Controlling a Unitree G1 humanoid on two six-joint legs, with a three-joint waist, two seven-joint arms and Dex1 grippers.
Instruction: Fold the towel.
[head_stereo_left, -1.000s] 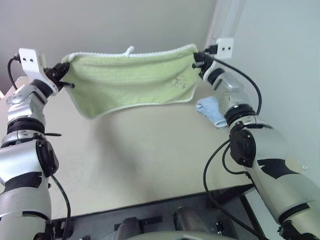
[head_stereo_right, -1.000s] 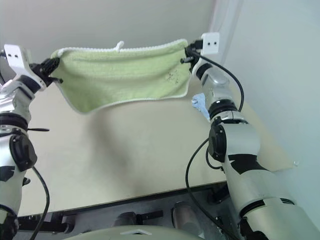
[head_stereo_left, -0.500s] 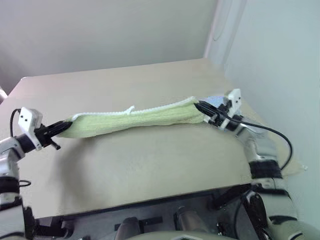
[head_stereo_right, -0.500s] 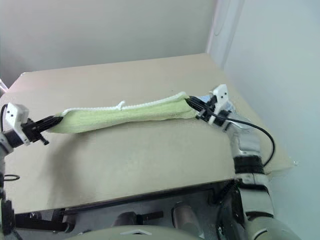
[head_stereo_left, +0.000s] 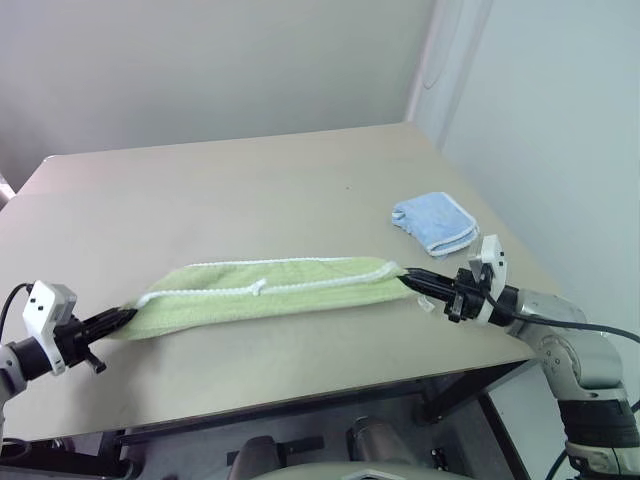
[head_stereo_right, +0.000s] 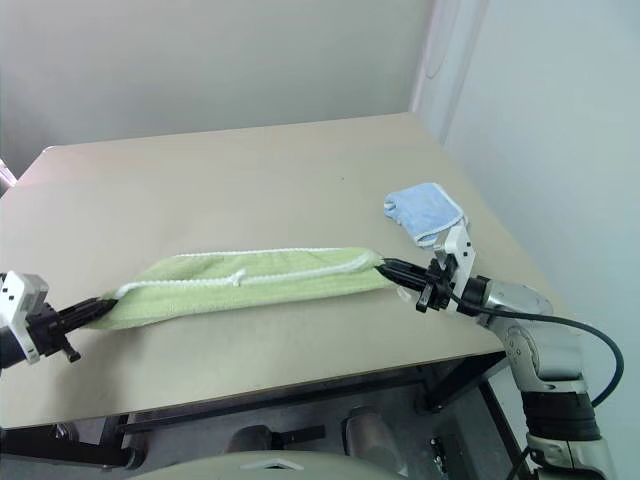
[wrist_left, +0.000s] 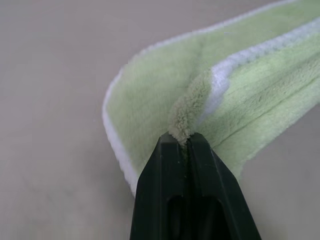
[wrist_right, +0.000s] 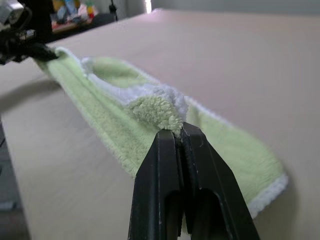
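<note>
- Since a second ago both arms have come down and back toward the near edge, and the light green ribbed terry towel with white trim (head_stereo_left: 265, 296), which hung stretched in the air between them, now lies on the beige table (head_stereo_left: 250, 190) as a long narrow band.
- Lengthwise, that band runs parallel to the table's near edge and close to it, from near the near-left corner to right of the middle.
- Left gripper (wrist_left: 185, 141): its two black fingers are pinched together on a bunched corner at the band's left end, seen close in the left wrist view.
- Right gripper (wrist_right: 179, 131) has its fingers likewise closed on a bunched, white-trimmed corner at the right end, low over the table near the right edge.
- White trim and a small white loop (head_stereo_left: 258, 287) show along the top of the band (the layers beneath are hidden, so how many lie there cannot be told).
- No embroidered motif can be made out on the visible face.
- Small light blue folded towel with white trim (head_stereo_left: 434, 221) lies apart by the table's right edge, beyond the right gripper.
- Both arms are cut off by the frame in the eye views.
</note>
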